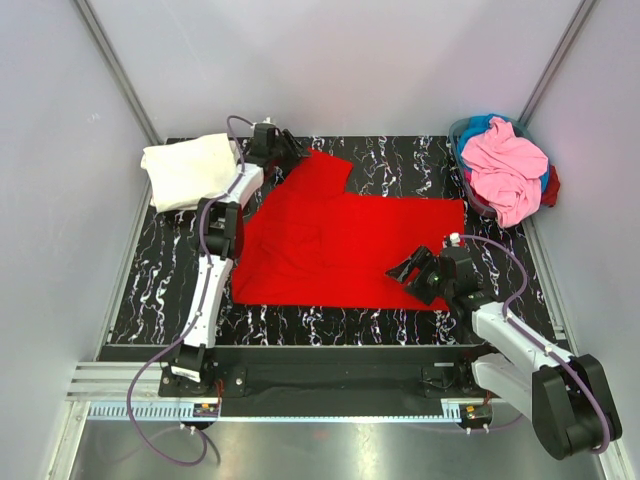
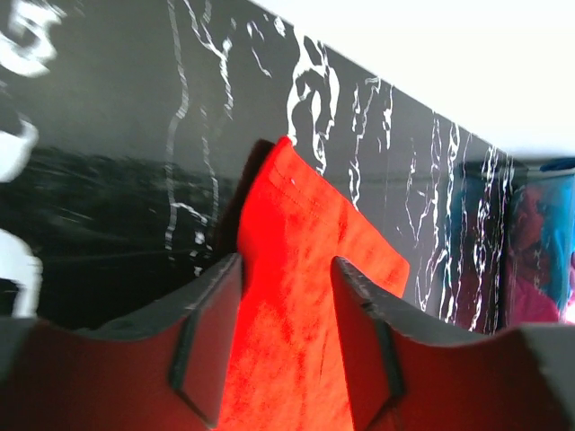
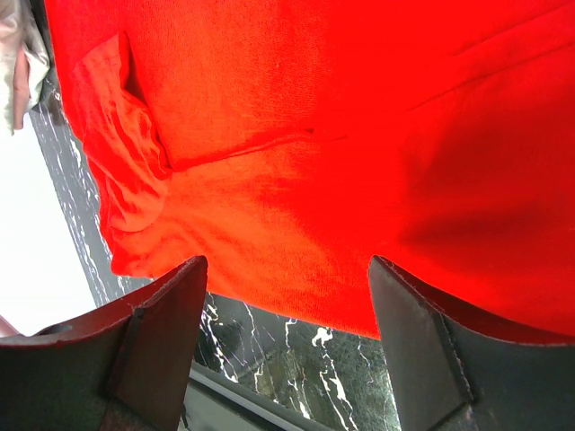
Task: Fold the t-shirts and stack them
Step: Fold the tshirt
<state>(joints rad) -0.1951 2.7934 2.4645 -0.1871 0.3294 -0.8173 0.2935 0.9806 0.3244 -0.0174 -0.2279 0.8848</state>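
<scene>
A bright red t-shirt (image 1: 340, 240) lies spread flat in the middle of the black marbled table (image 1: 150, 280). My left gripper (image 1: 292, 152) is at the shirt's far left sleeve. In the left wrist view the sleeve (image 2: 305, 206) runs between the parted fingers of the left gripper (image 2: 287, 260), which is open. My right gripper (image 1: 405, 270) hovers over the near hem on the right. The right wrist view shows the right gripper (image 3: 287, 262) open, its fingers wide apart across the edge of the red cloth (image 3: 296, 135). A folded cream-white t-shirt (image 1: 190, 170) rests at the far left.
A basket (image 1: 455, 150) at the far right corner holds a crumpled pink shirt (image 1: 505, 165), a blue one (image 1: 480, 125) and a dark red one (image 1: 550, 185). Grey walls close in on the table's left, far and right sides.
</scene>
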